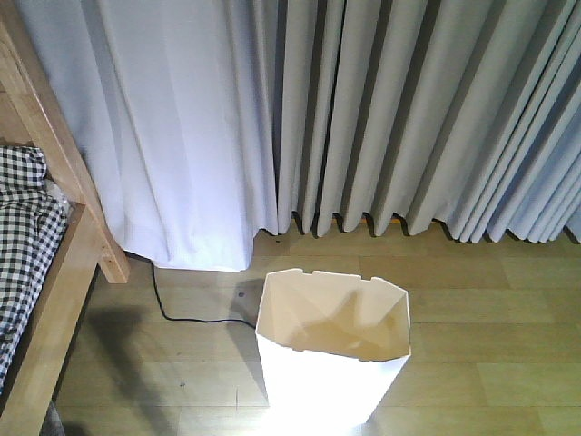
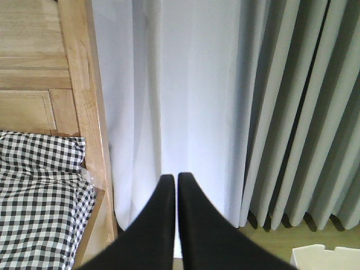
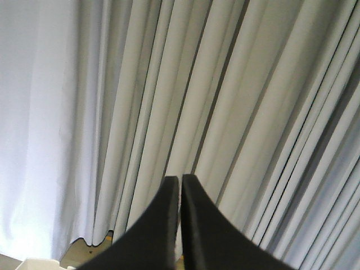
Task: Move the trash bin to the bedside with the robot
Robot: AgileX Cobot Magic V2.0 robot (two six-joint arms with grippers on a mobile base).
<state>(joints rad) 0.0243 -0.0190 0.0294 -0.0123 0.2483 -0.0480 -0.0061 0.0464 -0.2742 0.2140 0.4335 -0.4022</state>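
Observation:
The white trash bin (image 1: 331, 350) stands upright on the wooden floor at the bottom centre of the front view, its cream inside showing. A corner of its rim shows in the left wrist view (image 2: 323, 256) and in the right wrist view (image 3: 36, 263). The bedside, a light wooden bed frame (image 1: 68, 272) with checked bedding (image 1: 23, 245), lies at the left, a short gap from the bin. My left gripper (image 2: 176, 179) is shut on nothing and points at the curtain beside the bed post (image 2: 84, 107). My right gripper (image 3: 180, 180) is also shut and empty, facing the curtain folds.
Grey-white curtains (image 1: 363, 118) hang to the floor across the whole back. A black cable (image 1: 186, 313) runs over the floor from the curtain's foot toward the bin. Wooden floor (image 1: 490, 327) stretches to the right of the bin.

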